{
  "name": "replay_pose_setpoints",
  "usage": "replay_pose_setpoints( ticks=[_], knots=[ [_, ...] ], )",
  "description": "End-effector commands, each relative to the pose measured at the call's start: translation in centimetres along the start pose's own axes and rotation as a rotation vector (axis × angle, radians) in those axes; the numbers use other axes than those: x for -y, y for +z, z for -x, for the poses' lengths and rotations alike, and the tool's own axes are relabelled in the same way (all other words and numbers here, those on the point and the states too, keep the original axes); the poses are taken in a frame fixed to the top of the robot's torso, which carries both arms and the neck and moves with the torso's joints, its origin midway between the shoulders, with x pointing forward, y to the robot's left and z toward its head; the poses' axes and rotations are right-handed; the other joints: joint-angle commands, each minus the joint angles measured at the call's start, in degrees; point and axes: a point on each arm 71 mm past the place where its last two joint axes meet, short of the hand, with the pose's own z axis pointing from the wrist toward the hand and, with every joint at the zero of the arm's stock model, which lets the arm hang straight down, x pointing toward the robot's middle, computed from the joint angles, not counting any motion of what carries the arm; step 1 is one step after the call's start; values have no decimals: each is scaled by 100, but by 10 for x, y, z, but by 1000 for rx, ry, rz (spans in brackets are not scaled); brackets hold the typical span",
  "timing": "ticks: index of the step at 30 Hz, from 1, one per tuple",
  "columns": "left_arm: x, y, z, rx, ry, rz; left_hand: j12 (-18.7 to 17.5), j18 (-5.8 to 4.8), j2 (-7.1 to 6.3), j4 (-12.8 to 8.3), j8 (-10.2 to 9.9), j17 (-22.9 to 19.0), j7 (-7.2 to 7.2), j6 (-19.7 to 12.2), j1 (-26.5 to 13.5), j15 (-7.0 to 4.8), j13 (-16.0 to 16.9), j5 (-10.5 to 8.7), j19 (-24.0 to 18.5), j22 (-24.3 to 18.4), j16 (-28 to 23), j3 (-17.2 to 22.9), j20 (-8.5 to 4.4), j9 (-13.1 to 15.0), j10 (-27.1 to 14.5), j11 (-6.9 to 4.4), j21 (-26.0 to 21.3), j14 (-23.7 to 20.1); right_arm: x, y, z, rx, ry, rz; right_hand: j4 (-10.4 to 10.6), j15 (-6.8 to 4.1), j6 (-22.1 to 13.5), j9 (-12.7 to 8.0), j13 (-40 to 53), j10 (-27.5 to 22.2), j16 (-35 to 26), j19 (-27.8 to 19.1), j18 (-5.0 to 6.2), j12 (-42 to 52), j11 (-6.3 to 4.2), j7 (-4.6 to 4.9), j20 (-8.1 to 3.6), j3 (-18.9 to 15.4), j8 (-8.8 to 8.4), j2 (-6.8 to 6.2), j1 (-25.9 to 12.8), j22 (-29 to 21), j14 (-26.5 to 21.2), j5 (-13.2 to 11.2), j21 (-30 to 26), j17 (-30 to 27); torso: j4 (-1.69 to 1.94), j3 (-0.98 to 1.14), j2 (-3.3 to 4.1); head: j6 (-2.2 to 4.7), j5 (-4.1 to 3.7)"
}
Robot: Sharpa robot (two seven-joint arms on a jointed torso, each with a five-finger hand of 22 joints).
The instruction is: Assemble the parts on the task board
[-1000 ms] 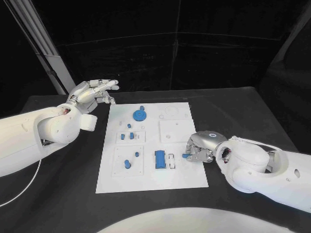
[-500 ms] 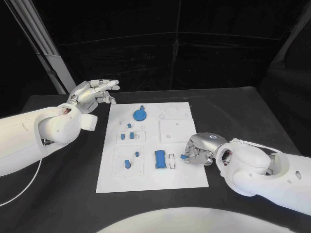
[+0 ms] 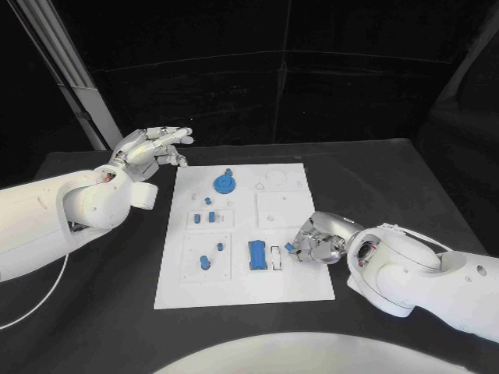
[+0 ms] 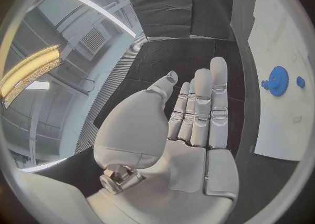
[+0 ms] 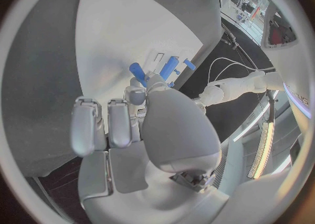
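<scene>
The black worktop [image 3: 373, 167] carries the white task board [image 3: 283, 284], which lies lengthwise away from the robot in the middle of it.

The right arm [image 3: 452, 284] comes in over the near right part of the worktop, and the left arm [image 3: 36, 222] lies along the left side, beside the board's left edge.

The left hand [image 3: 148, 152] is raised just off the board's far left corner; it holds nothing, and in the left wrist view its fingers [image 4: 200, 108] stretch out nearly straight, side by side, with the thumb set a little apart. The right hand [image 3: 313, 241] is bent down over the board's right edge, about halfway along it. Its fingers are curled inward, and a small blue part [image 3: 289, 248] shows at their tips, just beside the long blue block. In the right wrist view a blue piece [image 5: 137, 71] sticks out past the fingertips, so the hand appears to pinch it, though the exact hold is hidden by the thumb.

On the board, a round blue gear [image 3: 224, 185] sits near the far end, left of centre. The long blue block [image 3: 256, 255] stands in the near half, close to the right hand, with a narrow white slot just to its right. A blue peg piece [image 3: 205, 263] lies in the square recess to its left. Several small blue pieces [image 3: 205, 218] are grouped in the recess between the gear and the near parts.
</scene>
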Motion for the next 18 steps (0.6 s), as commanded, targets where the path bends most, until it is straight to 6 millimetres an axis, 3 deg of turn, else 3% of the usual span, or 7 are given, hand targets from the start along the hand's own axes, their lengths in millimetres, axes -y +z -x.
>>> replay_pose_setpoints(
  ticks=[1,7,18],
  knots=[
    [1,0,-2,-16,-5,-5,19,78,3,-7,30,-8,14,-33,44,-15,-8,-26,-50,9,19,-42,-4,-2,-34,1,25,-42,-1,0,-2,-23,130,-22,-3,-51,94,0,28,66,52,53,-68,49,0,-22,2,40,-10,8,-126,315,300,114,42,31,-2,2,3,-8,2],
    [1,0,-2,-17,-6,-4,19,78,3,-7,30,-8,14,-33,44,-15,-8,-26,-50,9,19,-42,-4,-2,-34,1,25,-42,-3,4,-8,-70,155,-43,-6,-68,171,26,56,94,66,58,-70,76,-24,-49,-13,34,0,-16,-278,328,302,324,49,50,-2,0,5,-17,15],
    [1,1,-3,-17,-6,-4,19,78,3,-7,30,-8,14,-33,44,-15,-8,-26,-50,9,19,-42,-4,-2,-34,1,25,-42,-9,10,-14,-92,173,-48,-8,-83,245,63,89,122,87,72,-75,113,-44,-76,-25,17,29,-35,-367,353,307,396,62,79,-15,5,9,-21,42]
  ],
)
